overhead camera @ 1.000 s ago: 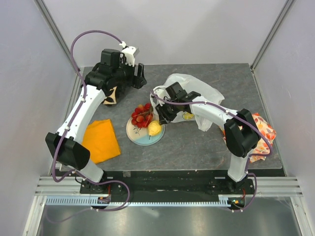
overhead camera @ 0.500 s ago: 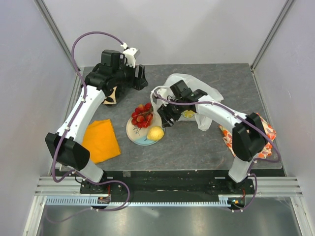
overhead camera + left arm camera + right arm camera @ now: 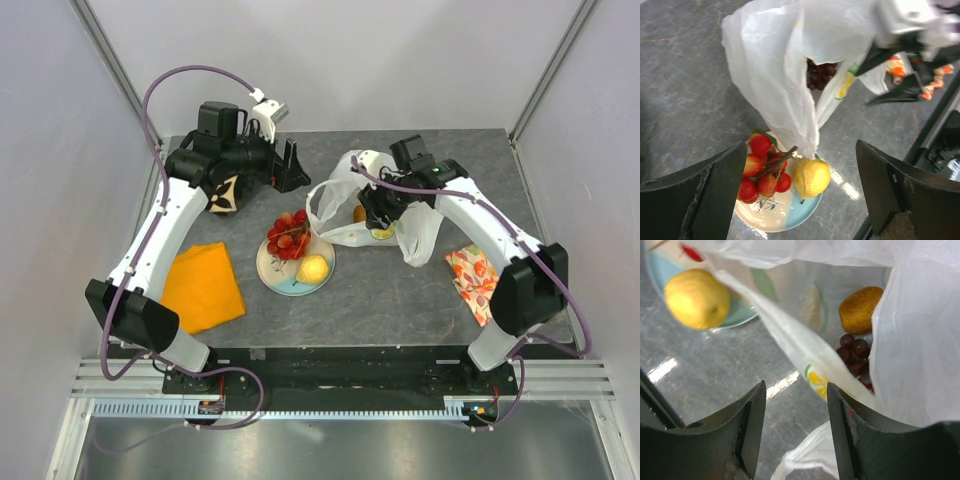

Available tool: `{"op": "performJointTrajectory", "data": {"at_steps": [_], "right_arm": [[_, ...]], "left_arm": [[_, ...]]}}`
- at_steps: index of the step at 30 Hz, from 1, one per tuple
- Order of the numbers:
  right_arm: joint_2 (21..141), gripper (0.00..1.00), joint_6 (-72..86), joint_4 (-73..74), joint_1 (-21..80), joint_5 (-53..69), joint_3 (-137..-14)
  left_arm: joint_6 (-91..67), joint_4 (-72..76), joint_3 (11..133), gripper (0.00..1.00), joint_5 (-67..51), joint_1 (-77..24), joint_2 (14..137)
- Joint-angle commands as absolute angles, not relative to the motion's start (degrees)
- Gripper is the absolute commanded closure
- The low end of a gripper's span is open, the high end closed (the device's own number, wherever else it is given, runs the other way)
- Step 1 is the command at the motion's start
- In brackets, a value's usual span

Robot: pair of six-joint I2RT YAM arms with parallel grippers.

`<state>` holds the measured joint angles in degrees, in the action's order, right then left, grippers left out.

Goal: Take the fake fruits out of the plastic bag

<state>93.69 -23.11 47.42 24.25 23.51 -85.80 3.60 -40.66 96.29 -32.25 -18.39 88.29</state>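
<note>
The white plastic bag [image 3: 424,228] lies right of a plate [image 3: 276,276]. The plate holds the red berry cluster [image 3: 288,233] and the yellow lemon [image 3: 313,268]. The bag's mouth shows the brown oval piece [image 3: 860,308] and the dark grape bunch [image 3: 855,354]. My right gripper [image 3: 373,211] is open just over the bag's mouth, with a fold of film [image 3: 790,347] in front of its jaws [image 3: 796,390]. My left gripper [image 3: 288,166] is open and empty, up at the back left, looking down on bag [image 3: 785,65], berries [image 3: 762,167] and lemon [image 3: 811,177].
A plain orange cloth [image 3: 203,286] lies at the front left. A fruit-patterned cloth [image 3: 474,281] lies at the right by the right arm's elbow. A black bag with a beige mark [image 3: 226,194] sits under the left arm.
The right gripper has let go of the lemon on the plate and drawn back right over the bag. The bag's edge by the plate has hardly moved. The left gripper has turned slightly.
</note>
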Motion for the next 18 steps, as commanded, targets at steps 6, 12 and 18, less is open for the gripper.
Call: {"op": "performJointTrajectory", "data": {"at_steps": [6,12,18], "right_arm": [[109.24,0.44,-18.11,38.15,24.17,12.67,-94.3],[117.59,0.43,-12.84,35.51,24.17,9.84,-101.24],[121.81,0.32,-11.69,33.49,24.61,5.72,-102.83]], "left_arm": [[4.84,-40.34,93.61,0.04,-40.77,-18.63,92.37],[3.43,-40.17,92.82,0.06,-47.72,-18.81,94.13],[1.85,-37.97,90.62,0.04,-46.06,-19.42,94.31]]}}
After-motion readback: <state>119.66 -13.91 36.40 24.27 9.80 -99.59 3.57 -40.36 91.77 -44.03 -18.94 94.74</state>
